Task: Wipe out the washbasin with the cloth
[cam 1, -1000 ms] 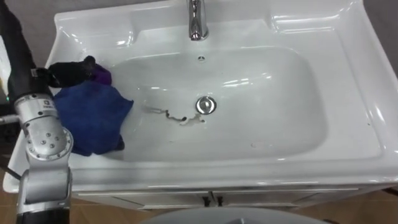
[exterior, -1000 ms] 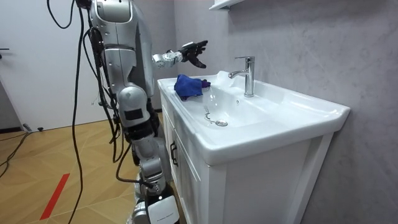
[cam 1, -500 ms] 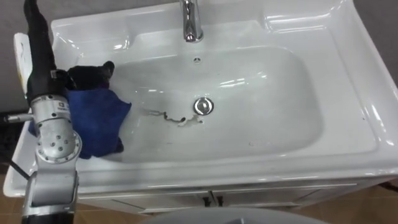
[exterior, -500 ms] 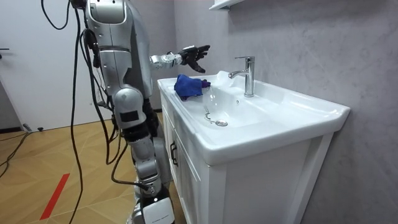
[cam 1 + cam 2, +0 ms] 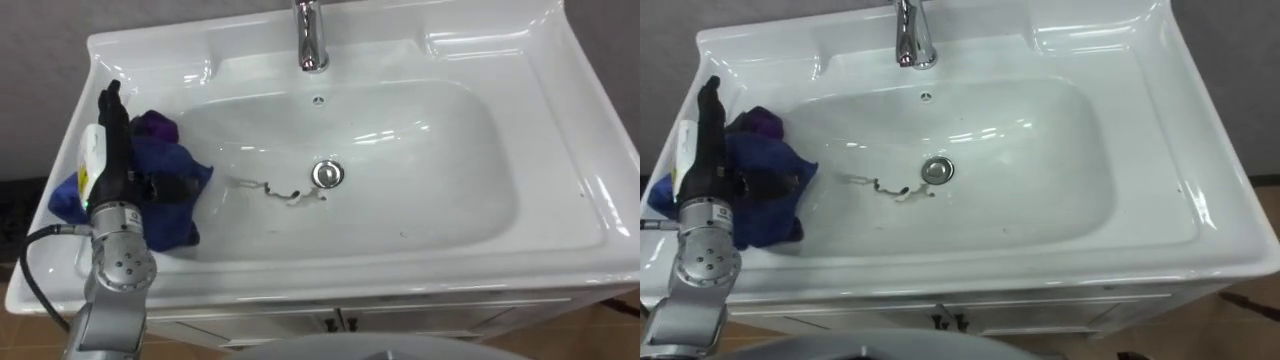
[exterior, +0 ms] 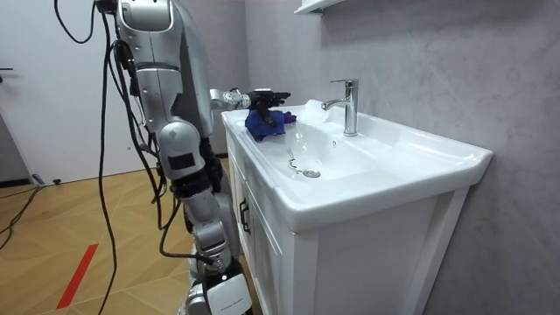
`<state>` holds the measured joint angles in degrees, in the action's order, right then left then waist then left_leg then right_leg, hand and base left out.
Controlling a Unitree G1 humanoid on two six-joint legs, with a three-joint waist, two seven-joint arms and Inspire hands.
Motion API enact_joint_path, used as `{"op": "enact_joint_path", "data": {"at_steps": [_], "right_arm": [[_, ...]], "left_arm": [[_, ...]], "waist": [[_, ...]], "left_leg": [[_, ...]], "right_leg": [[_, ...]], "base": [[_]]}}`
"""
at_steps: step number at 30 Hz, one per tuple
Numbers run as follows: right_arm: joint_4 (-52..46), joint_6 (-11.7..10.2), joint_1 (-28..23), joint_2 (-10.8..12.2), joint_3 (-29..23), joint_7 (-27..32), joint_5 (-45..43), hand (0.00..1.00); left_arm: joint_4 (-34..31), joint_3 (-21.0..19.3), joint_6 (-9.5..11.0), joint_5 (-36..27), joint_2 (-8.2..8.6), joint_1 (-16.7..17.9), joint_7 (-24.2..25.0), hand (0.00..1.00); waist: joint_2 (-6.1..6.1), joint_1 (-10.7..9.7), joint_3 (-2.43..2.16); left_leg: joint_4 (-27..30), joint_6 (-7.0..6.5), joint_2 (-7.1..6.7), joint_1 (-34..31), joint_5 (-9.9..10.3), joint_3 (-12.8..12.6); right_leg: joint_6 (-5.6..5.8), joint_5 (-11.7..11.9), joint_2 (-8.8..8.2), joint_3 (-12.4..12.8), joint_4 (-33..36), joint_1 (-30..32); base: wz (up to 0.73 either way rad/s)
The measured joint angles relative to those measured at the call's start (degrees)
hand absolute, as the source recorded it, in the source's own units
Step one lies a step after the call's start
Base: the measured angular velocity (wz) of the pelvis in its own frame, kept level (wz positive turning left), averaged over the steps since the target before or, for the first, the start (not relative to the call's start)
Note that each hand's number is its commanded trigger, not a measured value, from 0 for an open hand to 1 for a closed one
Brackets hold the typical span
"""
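Observation:
A dark blue cloth (image 5: 165, 160) with a purple patch lies bunched on the white basin's (image 5: 400, 270) left rim, spilling over its inner slope. My left hand (image 5: 115, 140) stands edgewise over the cloth, open, fingers fairly straight and pointing toward the wall, thumb (image 5: 172, 187) resting on the cloth. In the room view the hand (image 6: 262, 94) hovers level just above the cloth (image 6: 262, 124). A thin dark squiggle of dirt (image 5: 280, 190) lies on the basin floor left of the drain (image 5: 327, 174).
A chrome faucet (image 5: 312, 35) rises at the back centre of the basin. A grey wall runs behind it. I stand at the basin's left end, beside the white cabinet (image 6: 350, 254), with wooden floor (image 6: 87, 227) around.
My left hand has come down from above the basin's corner onto the cloth and turned edgewise. The eye view has shifted a little.

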<state>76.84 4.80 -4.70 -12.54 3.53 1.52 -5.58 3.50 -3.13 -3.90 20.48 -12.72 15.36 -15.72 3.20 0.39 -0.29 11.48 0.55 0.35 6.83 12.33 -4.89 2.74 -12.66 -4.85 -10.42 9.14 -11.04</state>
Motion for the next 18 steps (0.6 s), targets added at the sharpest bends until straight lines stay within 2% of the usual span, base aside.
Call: {"op": "enact_joint_path", "data": {"at_steps": [3,6,9,12,18], "right_arm": [[-0.4,0.1,-0.5,-0.1,0.3,-0.6,0.0,0.00],[-1.5,0.2,-0.9,-0.3,0.3,-1.4,-1.5,0.00],[-1.5,0.3,-0.9,-0.3,0.3,-1.8,-1.9,0.00],[-1.5,0.3,-0.9,-0.4,0.3,-1.8,-1.9,0.00],[-1.3,0.5,-1.0,-0.4,0.3,-1.9,-3.3,0.00]], "left_arm": [[1.1,0.0,0.0,0.1,0.03,0.2,0.0,0.00],[2.9,0.0,0.1,0.5,0.23,0.2,0.0,0.00],[3.4,0.1,0.1,0.5,0.64,0.2,0.0,0.00],[3.5,0.1,0.1,0.9,0.69,0.3,0.0,0.00],[4.7,0.1,0.2,6.8,0.68,0.6,-0.1,0.00]], "waist": [[0.05,0.0,0.11],[0.46,-0.2,0.52],[0.55,-0.2,0.69],[0.56,-0.1,0.68],[0.61,-0.1,0.62]], "left_leg": [[0.0,0.00,0.02,0.0,0.0,0.0],[-0.2,0.01,0.10,-0.1,0.0,0.0],[-0.3,0.02,0.15,-0.2,0.0,0.0],[-0.3,0.02,0.14,-0.2,0.0,0.0],[-0.4,0.02,0.13,-0.3,0.0,-0.3]], "right_leg": [[0.00,0.0,0.01,0.1,0.1,0.1],[0.00,0.0,0.02,0.1,0.5,0.2],[0.00,0.0,0.07,0.0,0.5,0.3],[0.00,0.0,0.08,0.0,0.5,0.6],[0.01,0.0,0.07,0.2,0.5,1.1]], "base": [[0.00],[0.00],[0.00],[0.00],[-0.02]]}}
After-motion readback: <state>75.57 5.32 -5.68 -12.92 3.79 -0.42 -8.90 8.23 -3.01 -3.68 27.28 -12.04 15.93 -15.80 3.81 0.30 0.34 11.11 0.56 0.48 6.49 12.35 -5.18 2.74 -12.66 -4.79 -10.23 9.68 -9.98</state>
